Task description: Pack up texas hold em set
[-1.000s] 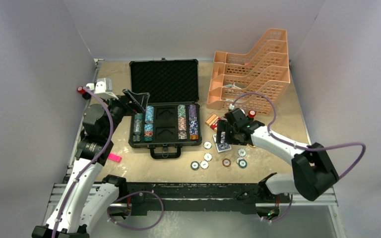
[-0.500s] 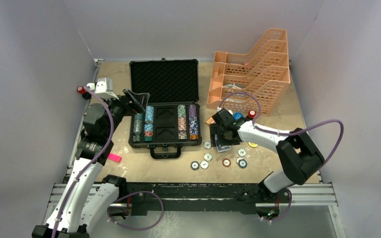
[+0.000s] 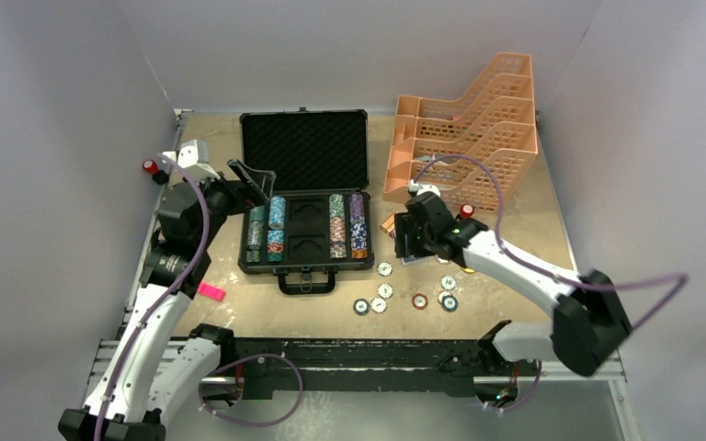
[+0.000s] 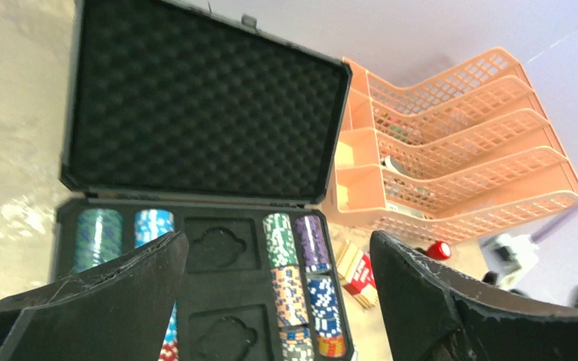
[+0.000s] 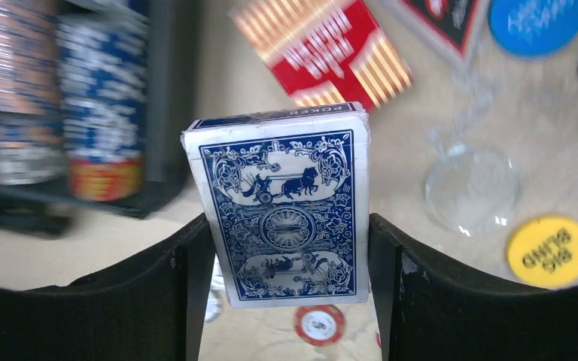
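The black briefcase lies open, foam lid back, with rows of poker chips either side of two bare card slots. My right gripper is right of the case, shut on the blue card deck, which hangs above the table between its fingers. The red card deck lies beyond it on the table. Loose chips and dealer buttons are scattered in front. My left gripper hovers open over the case's left edge, holding nothing.
A peach lattice tray rack stands at the back right, close behind the right arm. A pink marker lies left of the case near the left arm. A clear round disc lies by the buttons.
The right gripper closed on the blue deck and lifted it off the table, shifting slightly toward the case. The left gripper barely moved.
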You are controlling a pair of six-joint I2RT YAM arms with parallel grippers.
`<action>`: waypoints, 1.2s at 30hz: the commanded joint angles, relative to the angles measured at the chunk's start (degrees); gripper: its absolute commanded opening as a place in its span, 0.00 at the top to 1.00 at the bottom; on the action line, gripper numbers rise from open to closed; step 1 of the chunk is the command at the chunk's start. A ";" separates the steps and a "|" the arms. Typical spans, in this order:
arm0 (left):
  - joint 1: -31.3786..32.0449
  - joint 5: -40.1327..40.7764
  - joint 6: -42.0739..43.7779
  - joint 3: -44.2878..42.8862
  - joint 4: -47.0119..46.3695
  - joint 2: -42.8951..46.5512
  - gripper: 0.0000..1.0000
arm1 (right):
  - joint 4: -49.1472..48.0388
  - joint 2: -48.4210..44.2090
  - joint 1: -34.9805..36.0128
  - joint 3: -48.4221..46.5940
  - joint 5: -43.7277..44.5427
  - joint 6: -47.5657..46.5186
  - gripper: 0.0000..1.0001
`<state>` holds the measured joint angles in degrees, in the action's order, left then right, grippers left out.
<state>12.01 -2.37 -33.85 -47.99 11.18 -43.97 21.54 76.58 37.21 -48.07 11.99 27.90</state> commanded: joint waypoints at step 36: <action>12.88 -25.72 -20.21 4.63 -14.20 -19.17 0.52 | -27.92 6.16 5.15 -11.60 -39.38 -31.61 0.55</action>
<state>24.80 -31.68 -54.39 -40.18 -1.56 -64.47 -3.77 82.41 41.98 -56.29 -23.68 -1.23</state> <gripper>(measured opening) 0.505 0.694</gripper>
